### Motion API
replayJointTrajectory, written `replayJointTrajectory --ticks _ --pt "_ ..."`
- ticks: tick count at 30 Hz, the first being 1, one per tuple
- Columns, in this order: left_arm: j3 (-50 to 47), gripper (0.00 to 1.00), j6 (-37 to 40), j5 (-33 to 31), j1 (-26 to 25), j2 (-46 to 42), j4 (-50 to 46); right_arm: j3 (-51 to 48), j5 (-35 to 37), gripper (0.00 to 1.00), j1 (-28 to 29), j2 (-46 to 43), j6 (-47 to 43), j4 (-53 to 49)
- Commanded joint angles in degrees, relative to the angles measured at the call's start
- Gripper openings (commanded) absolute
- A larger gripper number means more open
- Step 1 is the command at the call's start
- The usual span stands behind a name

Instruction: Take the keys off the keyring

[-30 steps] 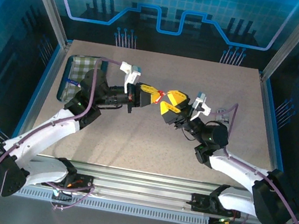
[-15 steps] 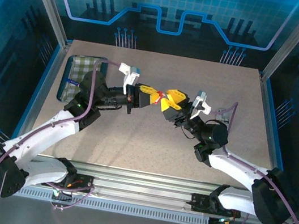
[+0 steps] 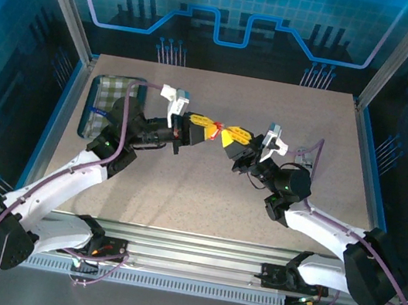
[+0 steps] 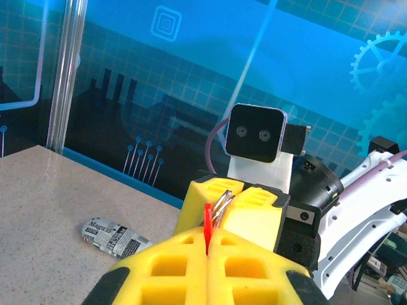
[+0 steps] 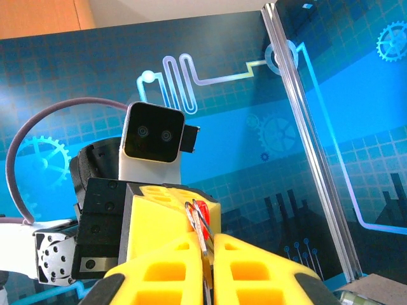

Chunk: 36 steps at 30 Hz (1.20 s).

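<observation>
Left gripper (image 4: 208, 246) tight on keyring (image 4: 207, 222)

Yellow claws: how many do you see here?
2. The left gripper pinches the red keyring; the right gripper, tip to tip with it above the table's middle, pinches the keys.

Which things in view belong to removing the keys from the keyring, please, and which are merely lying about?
Job: keys, red keyring, left fingers, right fingers.
Lying about: printed paper wad, checked cloth.
</observation>
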Motion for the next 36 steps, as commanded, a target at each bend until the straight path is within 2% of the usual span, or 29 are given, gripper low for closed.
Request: replayJointTrajectory --ticks 1,6,12,23,32,36 --pt "-0.64 0.0 2.22 -1.13 -0.06 -1.96 0.15 1.71 0.32 0.08 0.45 -0.24 0.4 1.23" --pt "-0.3 0.0 5.44 -2.95 -0.98 -2.87 -2.37 2.2 1.32 0.0 0.45 -1.71 -0.19 -1.81" --pt "-0.49 0.0 11.01 -6.26 -3.21 -4.1 -5.56 2.62 2.83 0.0 0.53 -3.64 -0.52 -7.15" --pt "-0.65 0.0 23.34 -14.02 -8.32 -6.3 -11.7 5.57 7.75 0.0 0.34 -9.11 -2.08 -26.99" --pt "-0.94 0.0 27.22 -14.73 -9.64 -6.82 -13.0 10.79 5.66 0.0 -1.56 -10.81 -1.77 -41.32" --pt "-0.99 0.0 27.6 -15.32 -9.74 -6.8 -13.45 11.44 3.87 0.0 -2.05 -11.59 -2.11 -41.81"
